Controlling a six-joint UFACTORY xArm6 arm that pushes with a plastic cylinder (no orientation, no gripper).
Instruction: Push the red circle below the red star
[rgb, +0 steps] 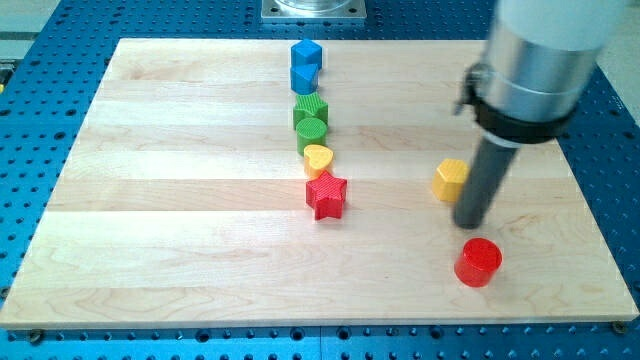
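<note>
The red circle (478, 262) lies near the view's bottom right of the wooden board (180, 220). The red star (326, 195) sits near the board's middle, well to the view's left of the circle and a little higher. My tip (468, 226) stands just above the red circle, at its upper left, close to it; I cannot tell if it touches. The rod rises from there to the arm's grey body at the view's top right.
A yellow hexagon block (451, 179) sits just left of the rod. A column runs up from the red star: a yellow heart (317, 158), two green blocks (311, 132) (311, 108), and two blue blocks (305, 78) (306, 53).
</note>
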